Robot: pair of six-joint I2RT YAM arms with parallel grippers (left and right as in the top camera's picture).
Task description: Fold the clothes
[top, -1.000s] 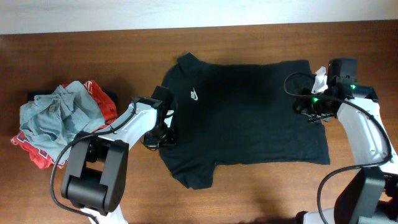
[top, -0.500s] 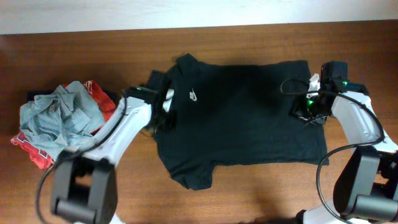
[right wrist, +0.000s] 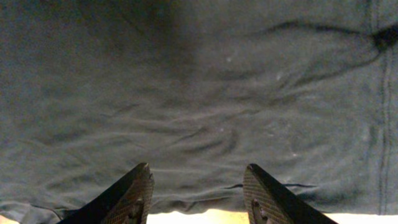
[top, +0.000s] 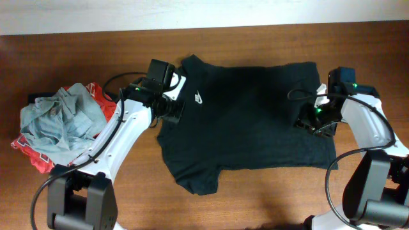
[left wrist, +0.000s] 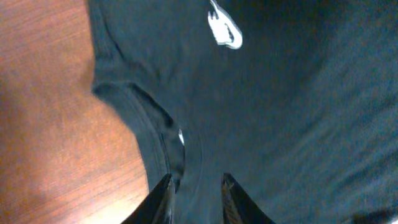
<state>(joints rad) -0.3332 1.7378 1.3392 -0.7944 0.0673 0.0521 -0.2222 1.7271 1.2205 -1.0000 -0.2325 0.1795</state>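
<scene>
overhead view: a black t-shirt [top: 249, 121] lay spread flat across the middle of a brown wooden table [top: 64, 57], neck end to the left, hem to the right, with a small white logo [top: 199, 98] on the chest. a heap of other clothes [top: 61, 124], grey-blue over red and white, sat well apart at the left. the left gripper [top: 171, 105] hung over the neck end just beside the logo, and the right gripper [top: 317, 118] hung over the hem end. from up there neither gap could be read. left wrist view: its two fingers [left wrist: 163, 200] stood a narrow way apart above the cloth with nothing pinched between them, next to a curved band that looked like the collar, where the shirt met bare wood. right wrist view: its fingers [right wrist: 134, 196] were spread wide and empty over rippled fabric, with a stitched hem down the right side, detail lost from above. the shirt looked light, limp and quick to crease, so it would likely drag and bunch. a pinch on a doubled edge, collar or hem, at both ends together, seemed the safest hold.
</scene>
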